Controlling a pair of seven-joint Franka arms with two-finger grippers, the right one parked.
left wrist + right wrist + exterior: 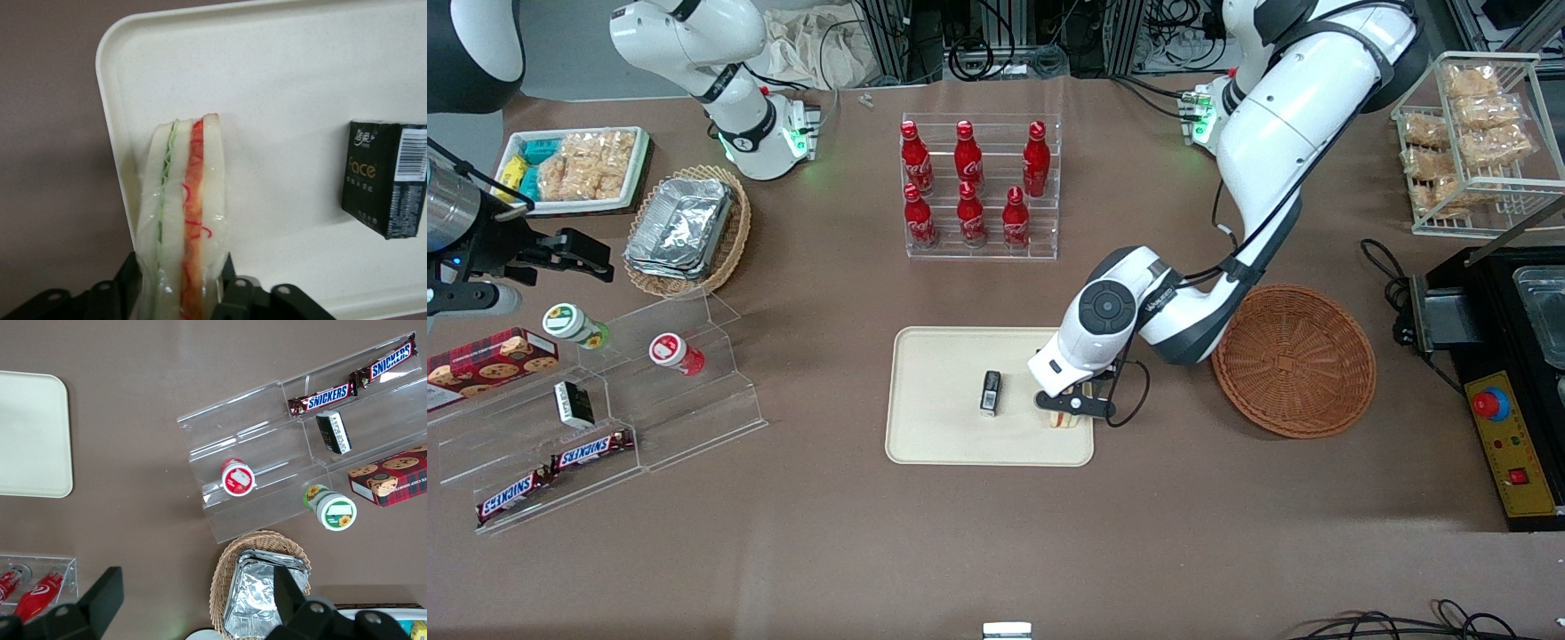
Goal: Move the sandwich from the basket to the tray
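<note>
The sandwich, a wedge of white bread with red and green filling in clear wrap, stands on edge on the cream tray close to one rim. My gripper is shut on the sandwich, one black finger on each bread face. In the front view the gripper is low over the tray at the end nearest the basket, and only a sliver of the sandwich shows under it. The reddish-brown wicker basket lies empty beside the tray, toward the working arm's end of the table.
A small black packet lies on the tray near its middle. A clear rack of red cola bottles stands farther from the front camera than the tray. A control box sits past the basket. Stepped acrylic shelves with snacks stand toward the parked arm's end.
</note>
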